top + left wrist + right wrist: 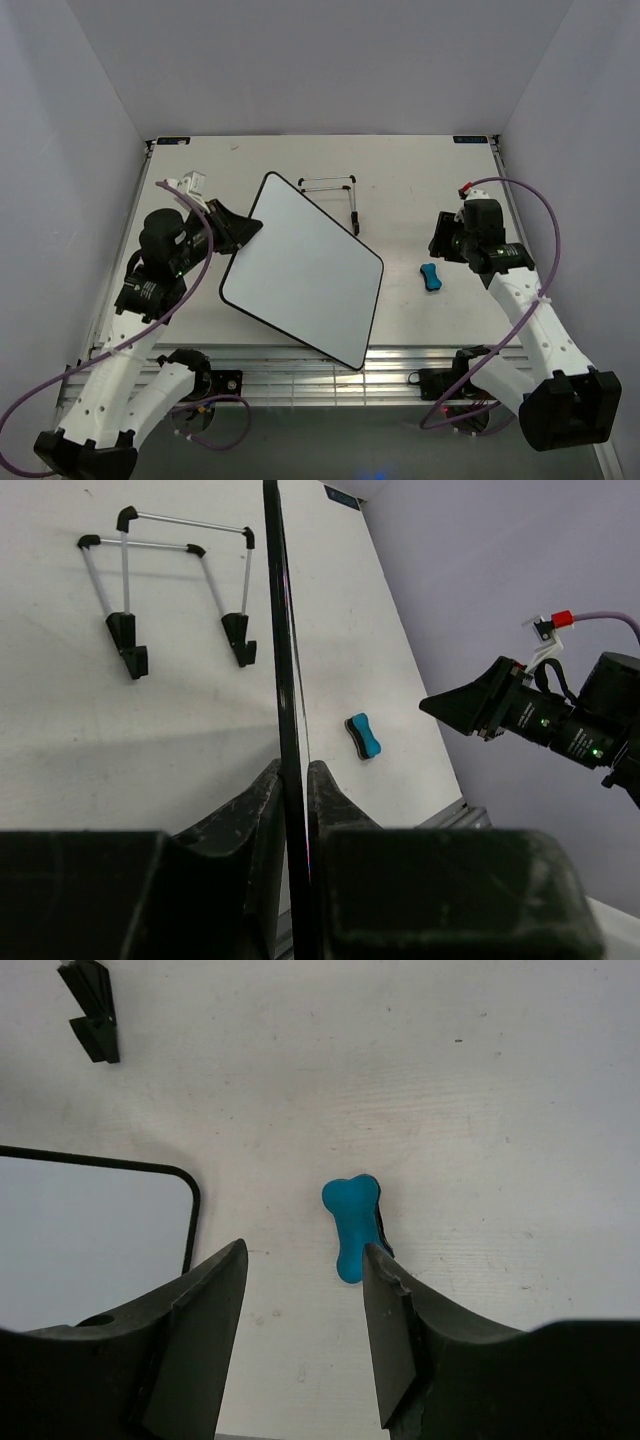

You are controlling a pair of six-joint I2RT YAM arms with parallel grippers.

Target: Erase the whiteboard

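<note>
**Left claw clamps the board's rim, right claw hangs open over the eraser**

The left claw (292, 780) is closed on the black rim of the whiteboard (300, 270), one finger on each face, so its wrist camera sees the board edge-on as a thin dark line. From above, the whiteboard lies cornerwise across the middle of the desk (400, 165), its left edge in that grip and its near corner reaching the desk's front edge. No writing shows on the face turned to the overhead camera.

The right claw (302, 1255) has its fingers apart and holds nothing. The blue eraser (352, 1225) lies flat on the desk just beyond its fingertips, apart from both and a little nearer the right-hand finger. Its long axis points away from the wrist (tilted slightly), so it runs across the line between the two fingers. Closing them would likely meet its long sides, though the claw probably wants a small sideways shift first to centre it.

The eraser sits near the whiteboard's right corner, well apart from the left arm, so the right arm is plainly the nearer one. The wire stand (335, 190) lies behind the board, out of the way.
</note>
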